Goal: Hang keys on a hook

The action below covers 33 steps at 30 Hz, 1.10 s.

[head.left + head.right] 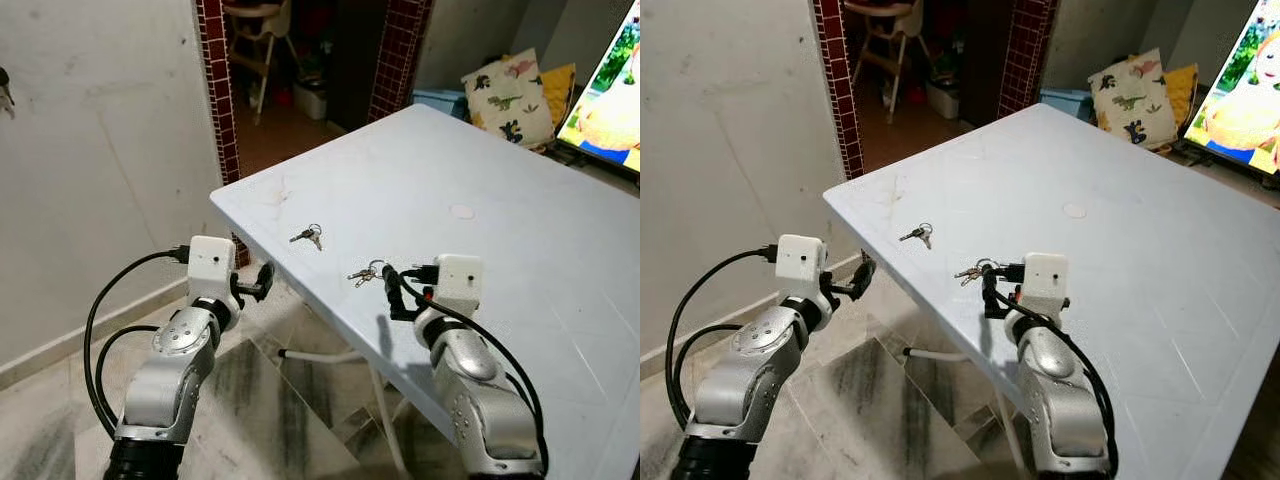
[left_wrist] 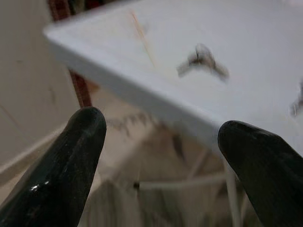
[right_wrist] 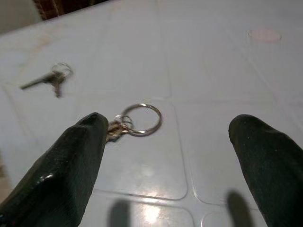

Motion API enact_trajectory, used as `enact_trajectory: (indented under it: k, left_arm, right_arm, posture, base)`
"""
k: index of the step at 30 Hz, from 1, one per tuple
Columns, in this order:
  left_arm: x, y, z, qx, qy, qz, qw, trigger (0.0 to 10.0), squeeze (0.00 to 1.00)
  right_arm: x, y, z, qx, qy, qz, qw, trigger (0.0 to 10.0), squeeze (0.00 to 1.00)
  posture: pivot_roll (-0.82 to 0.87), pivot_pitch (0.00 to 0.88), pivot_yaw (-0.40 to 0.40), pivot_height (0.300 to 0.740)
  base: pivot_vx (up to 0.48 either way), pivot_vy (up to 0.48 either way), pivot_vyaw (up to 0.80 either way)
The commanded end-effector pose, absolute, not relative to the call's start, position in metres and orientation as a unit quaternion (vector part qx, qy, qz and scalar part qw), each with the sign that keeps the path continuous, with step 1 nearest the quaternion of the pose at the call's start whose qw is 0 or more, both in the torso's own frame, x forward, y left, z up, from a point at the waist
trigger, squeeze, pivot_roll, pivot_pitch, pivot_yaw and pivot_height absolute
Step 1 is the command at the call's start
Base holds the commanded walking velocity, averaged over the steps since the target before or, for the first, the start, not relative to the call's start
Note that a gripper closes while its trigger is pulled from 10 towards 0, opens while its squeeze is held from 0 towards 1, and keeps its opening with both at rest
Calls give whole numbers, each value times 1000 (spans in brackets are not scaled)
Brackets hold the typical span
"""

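Right gripper: fingers spread wide, empty, low over the table, just short of the near keys.
Left gripper: parted, empty, off the table's edge.
Far keys: lying apart.
Risk: flat ring may skid away under closing fingers.

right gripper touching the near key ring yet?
Not yet. In the right wrist view the open right gripper frames the key ring; one finger overlaps its keys, but from above, without contact.

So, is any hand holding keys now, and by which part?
Nothing is held. The right hand is open above the nearer keys on the table; the left hand is open beside the table's edge.
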<state>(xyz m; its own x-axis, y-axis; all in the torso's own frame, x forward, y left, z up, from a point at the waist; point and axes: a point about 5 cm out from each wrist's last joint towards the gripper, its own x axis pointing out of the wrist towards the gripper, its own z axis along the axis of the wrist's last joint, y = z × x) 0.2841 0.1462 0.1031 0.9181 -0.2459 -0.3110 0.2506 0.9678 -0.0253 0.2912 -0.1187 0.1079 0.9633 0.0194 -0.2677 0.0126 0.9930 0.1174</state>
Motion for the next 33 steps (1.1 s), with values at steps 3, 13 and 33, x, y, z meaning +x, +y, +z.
enact_trajectory:
  k: [3,13,33]
  left_arm:
    - [273,144,98,25,185,-165,968,10000,0]
    - [256,138,97,19,206,-198,958,10000,0]
    - [232,156,108,14,207,-133,969,10000,0]
  right_arm:
    - [303,-107,105,85,164,-17,983,10000,0]
    - [318,-76,96,116,191,10,975,10000,0]
    - [340,-36,103,161,157,29,974,10000,0]
  posture:
    - [133,32,-43,740]
    - [162,47,-63,740]
    - [320,102,-144,740]
  base:
    - [0,0,0]
    - [0,0,0]
    - [0,0,0]
